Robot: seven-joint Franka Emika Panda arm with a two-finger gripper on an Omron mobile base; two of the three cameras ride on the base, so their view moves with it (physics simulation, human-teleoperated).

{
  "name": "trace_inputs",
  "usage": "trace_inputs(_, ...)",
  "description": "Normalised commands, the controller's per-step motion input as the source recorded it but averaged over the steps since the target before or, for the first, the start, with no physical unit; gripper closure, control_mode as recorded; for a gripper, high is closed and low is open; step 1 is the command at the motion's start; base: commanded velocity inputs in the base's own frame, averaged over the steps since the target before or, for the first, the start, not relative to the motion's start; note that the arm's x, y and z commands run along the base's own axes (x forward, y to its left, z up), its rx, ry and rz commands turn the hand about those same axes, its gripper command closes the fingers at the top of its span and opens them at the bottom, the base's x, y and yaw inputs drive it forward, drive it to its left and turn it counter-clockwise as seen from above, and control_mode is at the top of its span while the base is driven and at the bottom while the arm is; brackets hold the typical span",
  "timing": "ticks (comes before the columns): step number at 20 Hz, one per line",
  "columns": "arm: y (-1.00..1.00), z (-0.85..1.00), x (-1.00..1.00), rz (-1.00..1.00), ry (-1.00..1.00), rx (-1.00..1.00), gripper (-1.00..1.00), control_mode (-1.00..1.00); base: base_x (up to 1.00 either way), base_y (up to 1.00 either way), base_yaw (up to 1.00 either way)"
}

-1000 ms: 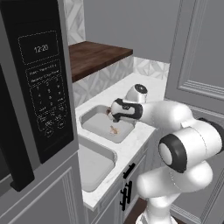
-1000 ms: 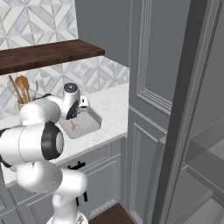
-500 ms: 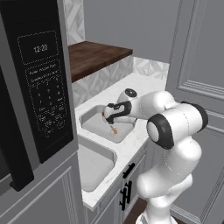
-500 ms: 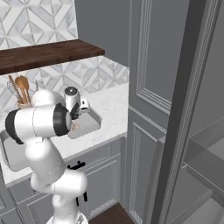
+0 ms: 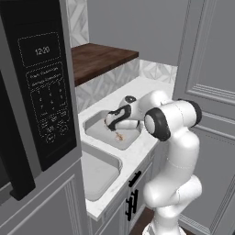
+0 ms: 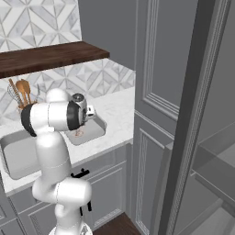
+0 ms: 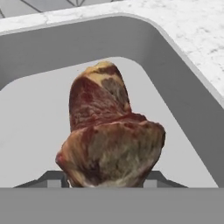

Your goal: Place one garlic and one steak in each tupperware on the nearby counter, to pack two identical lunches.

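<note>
Currently the left base view shows, from left to right: a black microwave (image 5: pixel 39 87), a near sink basin in the white counter (image 5: pixel 137 153), a far basin (image 5: pixel 103 133), and the white arm (image 5: pixel 172 137) bent over that far basin. The tool (image 5: pixel 114 126) sits low inside the far basin, with a small reddish-brown piece at its tip; its jaws cannot be resolved from this side.

The right base view adds what the first does not: a holder of wooden utensils (image 6: pixel 18 94) at the back left, a dark wooden shelf (image 6: pixel 50 57) above the tiled wall, and tall grey cabinet doors (image 6: pixel 160 92) to the right. The arm covers part of the far basin (image 6: pixel 94 131).

The hand view settles the grip: the tool (image 7: pixel 105 179) is closed on the steak (image 7: pixel 107 142), which is inside the basin (image 7: pixel 183 100) above its pale grey floor, the marbled counter (image 7: pixel 192 26) beyond the rim.
</note>
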Motion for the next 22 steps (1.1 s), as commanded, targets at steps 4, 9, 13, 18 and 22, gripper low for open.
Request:
trace_inputs(4,0.13,-0.15,0.45,0.0,0.0,0.0,-1.0,-1.0,0.0,0.0,0.0)
trace_inputs(9,0.0,0.14,-0.02,0.0,0.0,0.0,-1.0,-1.0,0.0,0.0,0.0)
trace_inputs(13,-0.01,0.69,-0.54,-0.01,-0.02,0.0,-1.0,-1.0,0.0,0.0,0.0)
trace_inputs(18,-0.24,0.74,-1.0,-0.05,-0.14,0.0,-1.0,-1.0,0.0,0.0,0.0)
trace_inputs(22,-0.49,0.65,-1.0,-0.07,-0.24,0.04,-1.0,-1.0,0.0,0.0,0.0)
